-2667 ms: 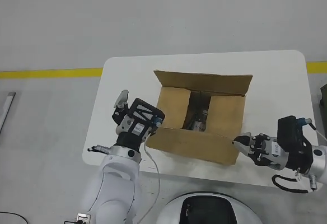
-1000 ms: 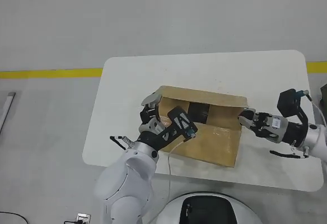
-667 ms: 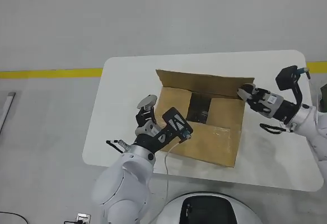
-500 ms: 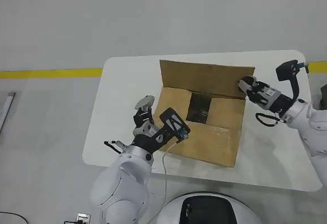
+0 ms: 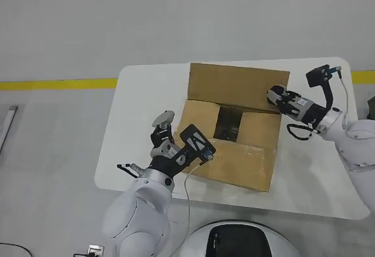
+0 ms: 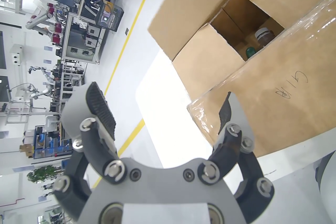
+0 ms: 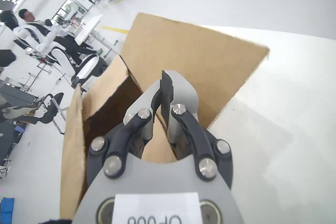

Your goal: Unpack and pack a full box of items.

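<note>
Two inner flaps (image 5: 200, 122) lie folded over most of the box (image 5: 239, 157), which sits mid-table with its long side running across in front of the robot. Through the dark gap between them a brown jar (image 6: 265, 34) and a green cap (image 6: 250, 51) show. Its far flap (image 5: 235, 83) is laid back away from the robot, and the right gripper (image 7: 164, 86) sits at that flap's right corner, fingers pressed together, seemingly on the cardboard edge, though I can't quite be sure. The left gripper (image 6: 160, 95), spread wide and empty, hangs just off the box's near left corner, so I'd judge it the nearer one for the inner flap on that side. Underneath is a white table (image 5: 142, 96), on grey floor (image 5: 46, 160) with a yellow line (image 5: 46, 83).
</note>
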Robot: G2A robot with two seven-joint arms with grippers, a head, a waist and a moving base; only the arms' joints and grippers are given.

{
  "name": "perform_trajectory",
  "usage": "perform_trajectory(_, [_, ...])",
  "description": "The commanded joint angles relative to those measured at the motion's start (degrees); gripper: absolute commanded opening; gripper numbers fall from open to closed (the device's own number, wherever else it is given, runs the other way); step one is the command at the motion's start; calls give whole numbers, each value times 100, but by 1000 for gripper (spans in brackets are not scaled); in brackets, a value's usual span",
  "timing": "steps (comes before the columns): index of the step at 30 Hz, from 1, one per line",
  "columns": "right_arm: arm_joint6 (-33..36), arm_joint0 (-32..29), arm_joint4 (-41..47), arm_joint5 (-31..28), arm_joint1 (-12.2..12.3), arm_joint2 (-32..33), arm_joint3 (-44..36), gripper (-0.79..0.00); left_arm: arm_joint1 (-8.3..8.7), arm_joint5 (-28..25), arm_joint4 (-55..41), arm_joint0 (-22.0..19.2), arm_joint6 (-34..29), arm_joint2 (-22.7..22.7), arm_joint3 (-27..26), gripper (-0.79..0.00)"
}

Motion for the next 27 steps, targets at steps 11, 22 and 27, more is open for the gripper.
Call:
perform_trajectory(11, [1748, -1628, 1254, -241, 218, 1064, -1280, -659, 36, 241, -24, 66, 94, -97, -50, 0])
perform_trajectory(22, [1935, -2108, 1106, -359, 277, 1099, -1437, -785, 67, 348, -38, 74, 137, -137, -72, 0])
perform_trajectory(27, [1832, -2102, 1198, -283, 281, 1002, -1403, -785, 83, 429, -32, 109, 147, -194, -72, 0])
